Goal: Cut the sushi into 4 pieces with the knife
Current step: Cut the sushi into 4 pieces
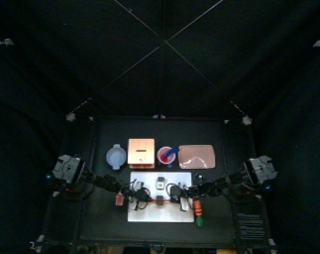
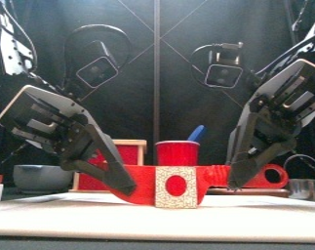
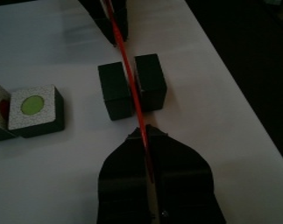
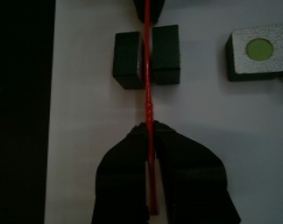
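The knife [image 2: 225, 183] runs level between the left end effector [image 3: 144, 131] and the right end effector [image 4: 146, 131], each clamped on one end. Midway between them the blade lies across the sushi roll [image 3: 153, 83], which sits on the cutting board [image 3: 214, 114]. A loose piece [image 3: 32, 107] lies beside the roll, midway between the end effectors. Behind both end effectors, on the bench [image 1: 209, 132], the bowl [image 1: 116, 156], box [image 1: 141, 152], cup [image 1: 166, 154] and tray [image 1: 197, 156] stand in a row from left to right.

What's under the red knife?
A dark sushi block on the white board. The knife covers its middle seam, where it is cut through.
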Controlling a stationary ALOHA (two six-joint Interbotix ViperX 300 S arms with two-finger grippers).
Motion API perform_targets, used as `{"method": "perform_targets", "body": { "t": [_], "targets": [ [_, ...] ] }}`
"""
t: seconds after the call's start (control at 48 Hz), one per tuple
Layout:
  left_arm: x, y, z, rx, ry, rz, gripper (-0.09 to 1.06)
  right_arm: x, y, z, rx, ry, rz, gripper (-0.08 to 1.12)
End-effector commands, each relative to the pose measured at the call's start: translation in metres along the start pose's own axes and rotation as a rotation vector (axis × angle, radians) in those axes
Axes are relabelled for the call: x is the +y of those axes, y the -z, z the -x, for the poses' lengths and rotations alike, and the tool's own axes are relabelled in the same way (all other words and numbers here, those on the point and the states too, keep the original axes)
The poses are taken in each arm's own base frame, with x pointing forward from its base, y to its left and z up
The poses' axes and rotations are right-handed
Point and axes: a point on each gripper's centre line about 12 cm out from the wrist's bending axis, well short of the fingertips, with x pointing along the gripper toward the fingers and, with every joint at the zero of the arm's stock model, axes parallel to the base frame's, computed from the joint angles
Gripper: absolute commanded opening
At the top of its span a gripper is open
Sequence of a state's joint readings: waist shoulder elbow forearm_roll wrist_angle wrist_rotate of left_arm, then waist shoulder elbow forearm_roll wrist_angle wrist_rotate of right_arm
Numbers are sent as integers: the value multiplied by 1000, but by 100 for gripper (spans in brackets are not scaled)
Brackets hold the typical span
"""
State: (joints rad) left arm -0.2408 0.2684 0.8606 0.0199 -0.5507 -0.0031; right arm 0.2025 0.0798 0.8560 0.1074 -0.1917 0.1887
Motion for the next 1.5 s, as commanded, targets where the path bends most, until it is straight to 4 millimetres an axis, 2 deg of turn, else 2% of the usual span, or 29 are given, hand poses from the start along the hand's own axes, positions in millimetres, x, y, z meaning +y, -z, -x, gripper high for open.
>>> {"method": "perform_targets", "body": {
  "t": [0.021, 0.125, 0.292, 0.625, 0.875, 1.0, 1.146, 1.333, 1.5],
  "targets": [
    [-3, 8, -8, 28, 4, -4, 22, -2, 0, -7, 6, 7, -7, 12],
    [1, 10, -11, 35, -12, 11, 22, -3, 1, -9, 11, 11, -9, 12],
    [4, 4, -9, 17, -19, 15, 22, -4, -3, -5, -1, 9, 1, 12],
    [31, -2, -5, -1, -52, -4, 22, -22, -15, 4, -24, 42, -6, 12],
    [40, -5, -3, -10, -61, -15, 22, -23, -16, 6, -15, 45, 1, 12],
    [41, -9, -2, -23, -63, -15, 26, -20, -22, 8, -27, 39, 1, 12],
    [38, -21, 3, -55, -55, -29, 39, -14, -40, 14, -58, 25, 24, 12],
    [37, -41, 17, -96, -61, -29, 66, -12, -44, 25, -34, 26, 40, 12],
    [38, -61, 37, -106, -72, -30, 85, -8, -47, 48, -37, 20, 47, 12]
  ]
}}
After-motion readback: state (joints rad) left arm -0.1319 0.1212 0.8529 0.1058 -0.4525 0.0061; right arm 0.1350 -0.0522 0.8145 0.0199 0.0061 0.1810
